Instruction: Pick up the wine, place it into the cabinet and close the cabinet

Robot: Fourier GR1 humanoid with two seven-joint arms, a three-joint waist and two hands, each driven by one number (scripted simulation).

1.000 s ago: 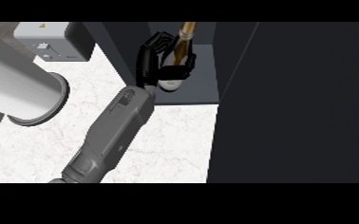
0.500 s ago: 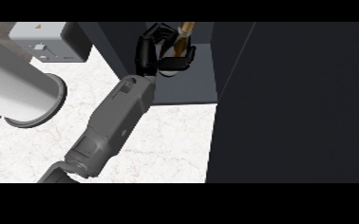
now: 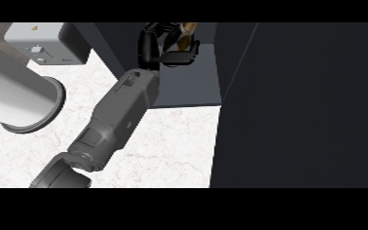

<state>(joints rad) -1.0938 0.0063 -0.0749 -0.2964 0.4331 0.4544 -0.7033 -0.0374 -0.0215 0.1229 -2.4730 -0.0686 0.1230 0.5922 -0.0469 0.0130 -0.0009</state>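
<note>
Head view shows the wine bottle [image 3: 188, 30] deep inside the open cabinet [image 3: 191, 85], near its back, with only a tan part of it visible past the fingers. The left hand [image 3: 149, 46] is curled round the bottle, its fingers wrapped over the far side and its thumb crossing in front. Below the hand, the cabinet's dark floor lies bare up to its front edge, which meets the pale marble tabletop [image 3: 173, 146]. The grey forearm runs from the view's lower left, over the tabletop and across that edge. Just right of the hand stands the cabinet's side wall, and beyond it the dark door [image 3: 295, 102] fills the view's right side. Well to the left are a light grey box [image 3: 39, 46] and a large grey cylinder [image 3: 22, 97].
</note>
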